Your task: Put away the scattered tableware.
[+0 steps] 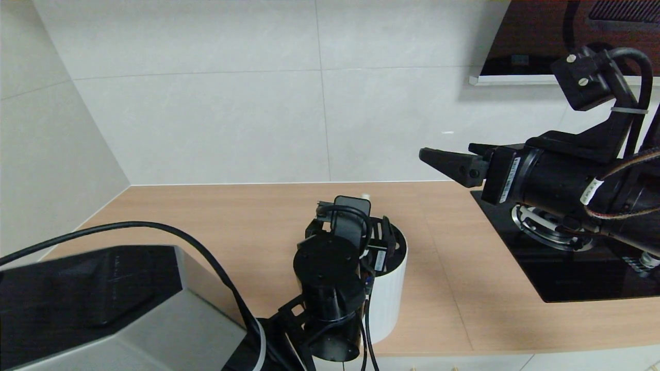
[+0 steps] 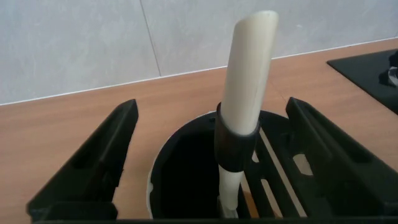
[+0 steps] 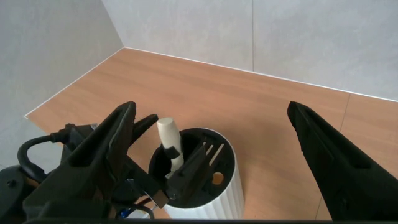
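Utensil: cream handle (image 2: 245,93) with a dark band, standing nearly upright inside the holder, its top rising above the rim.
Holder: white ribbed cylinder (image 1: 389,293) near the front edge of the counter, flat slats inside it.
Left gripper: (image 2: 211,115) directly over the holder's mouth, fingers spread wide, one on either side of the handle, not touching it.
Right gripper: (image 1: 454,154) raised above the cooktop's near corner, fingers wide apart, holding nothing.
Counter: light wood (image 1: 206,216).
Cooktop: black glass (image 1: 567,278), to the holder's right.
Wall: pale tiles (image 1: 206,103).
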Controlling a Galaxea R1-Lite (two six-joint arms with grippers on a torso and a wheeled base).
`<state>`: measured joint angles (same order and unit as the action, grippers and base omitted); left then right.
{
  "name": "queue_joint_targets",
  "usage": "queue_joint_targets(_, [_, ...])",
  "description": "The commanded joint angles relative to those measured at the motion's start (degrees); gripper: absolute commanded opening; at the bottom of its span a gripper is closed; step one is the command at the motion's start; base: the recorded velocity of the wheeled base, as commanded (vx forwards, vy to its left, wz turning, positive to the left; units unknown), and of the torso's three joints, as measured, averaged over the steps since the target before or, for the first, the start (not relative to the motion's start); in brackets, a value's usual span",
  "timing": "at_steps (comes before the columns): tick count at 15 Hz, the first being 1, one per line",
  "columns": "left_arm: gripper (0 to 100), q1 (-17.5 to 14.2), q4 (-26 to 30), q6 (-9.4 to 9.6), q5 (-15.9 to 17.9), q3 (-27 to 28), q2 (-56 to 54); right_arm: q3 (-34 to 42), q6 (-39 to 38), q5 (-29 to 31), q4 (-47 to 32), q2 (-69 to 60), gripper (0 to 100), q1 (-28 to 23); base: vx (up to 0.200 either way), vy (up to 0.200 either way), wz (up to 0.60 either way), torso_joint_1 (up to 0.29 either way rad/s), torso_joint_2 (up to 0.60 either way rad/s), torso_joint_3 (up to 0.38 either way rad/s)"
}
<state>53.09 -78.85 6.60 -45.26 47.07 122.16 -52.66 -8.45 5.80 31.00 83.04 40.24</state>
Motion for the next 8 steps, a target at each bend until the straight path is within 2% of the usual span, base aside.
queue_joint_targets(1, [100,0.0,0.0,0.00,0.0,-0.1,-0.6,0.0,0.0,0.0,0.0,0.1,100,0.0,0.000,0.000,0.00,0.000,0.00,0.000])
queue_joint_targets(5, [100,0.4,-0.9,0.00,0.3,-0.4,-9.1,0.0,-0.1,0.1,0.0,0.0,100,0.0,0.000,0.000,0.00,0.000,0.00,0.000])
queue_joint_targets(7, [100,0.2,-0.7,0.00,1.2,-0.8,-14.5,0.1,-0.1,0.3,0.1,-0.2,100,-0.1,0.000,0.000,0.00,0.000,0.00,0.000])
queue_joint_targets(8, [100,-0.4,-0.2,0.00,3.0,-1.6,-19.2,0.1,-0.2,0.6,0.1,-0.6,100,-0.3,0.000,0.000,0.00,0.000,0.00,0.000])
